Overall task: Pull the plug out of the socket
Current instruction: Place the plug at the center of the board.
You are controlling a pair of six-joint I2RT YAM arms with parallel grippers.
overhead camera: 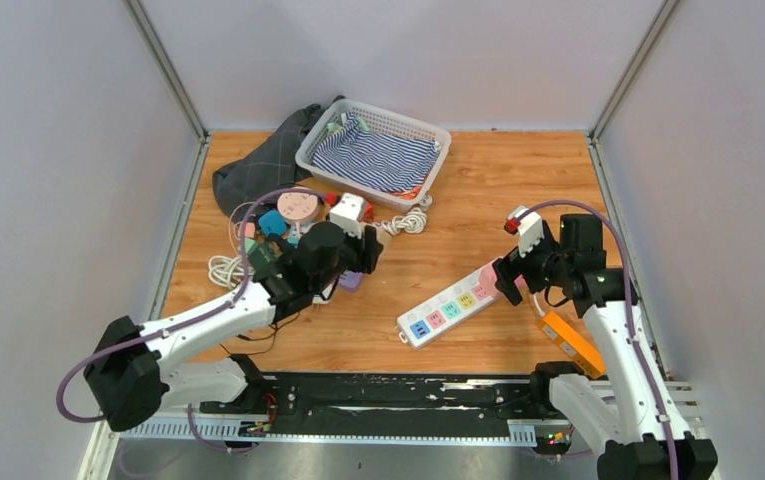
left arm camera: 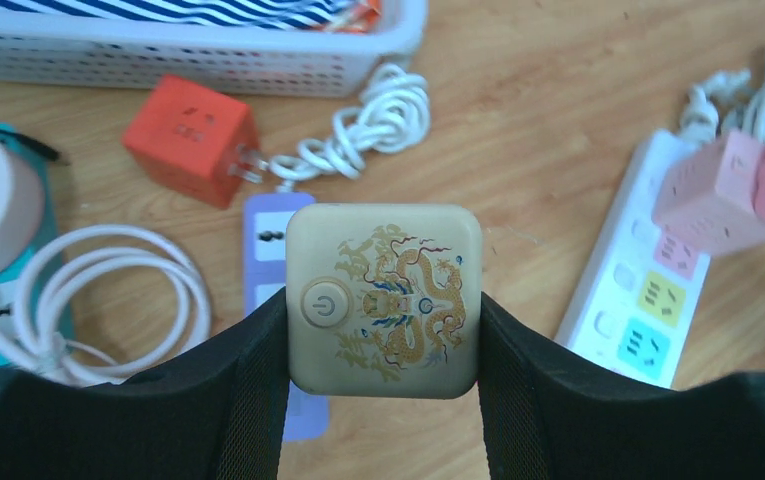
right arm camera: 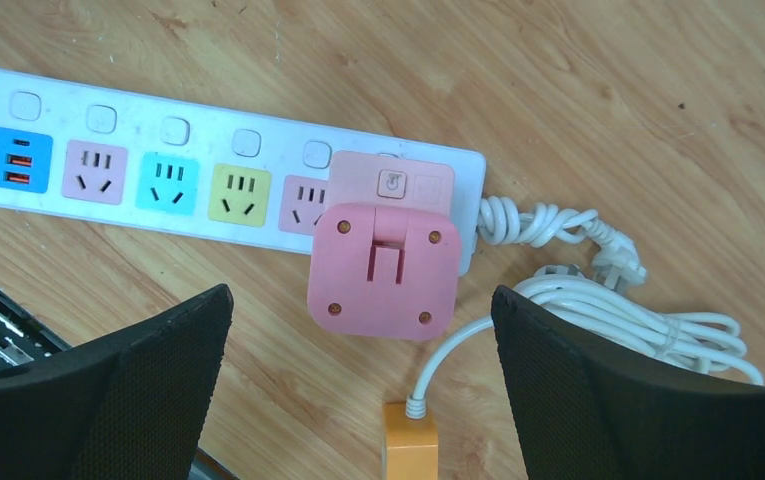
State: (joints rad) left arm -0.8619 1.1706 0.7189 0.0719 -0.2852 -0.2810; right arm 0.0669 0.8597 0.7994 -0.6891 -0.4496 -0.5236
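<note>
My right claw (right arm camera: 360, 293) hung spread over the pink cube plug (right arm camera: 383, 265), ready to straddle it; my left claw (left arm camera: 381, 300) pinched a cream dragon-printed plug (left arm camera: 383, 250).

You have a wooden desk (overhead camera: 518, 180) boxed in by plain pale walls (overhead camera: 398, 50) on three sides, metal posts (overhead camera: 164, 65) at the back corners, evenly lit

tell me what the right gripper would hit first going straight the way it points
Probably the pink plug in the white power strip, centred between the open fingers of the right gripper; depth is unclear.
</note>
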